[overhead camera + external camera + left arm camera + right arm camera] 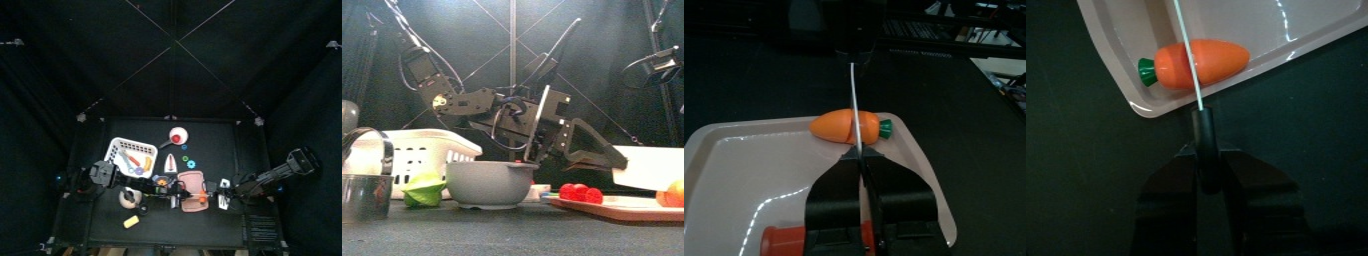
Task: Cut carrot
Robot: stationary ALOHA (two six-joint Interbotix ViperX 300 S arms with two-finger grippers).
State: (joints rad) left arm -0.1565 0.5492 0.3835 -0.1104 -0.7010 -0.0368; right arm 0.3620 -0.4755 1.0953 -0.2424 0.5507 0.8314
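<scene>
— Which step is in hand?
— The cut itself, it is judged. The knife (855, 100) is gripped at its handle by the right pincer (1203, 170), and the blade's far end is clamped between the jaws of the left pincer (862, 172).
— Where is the carrot (847, 124) found?
— Just ahead of the left pincer, under the blade, on the tray (738, 170).
— What is called for next?
— The blade must be pressed straight down and kept level.
</scene>
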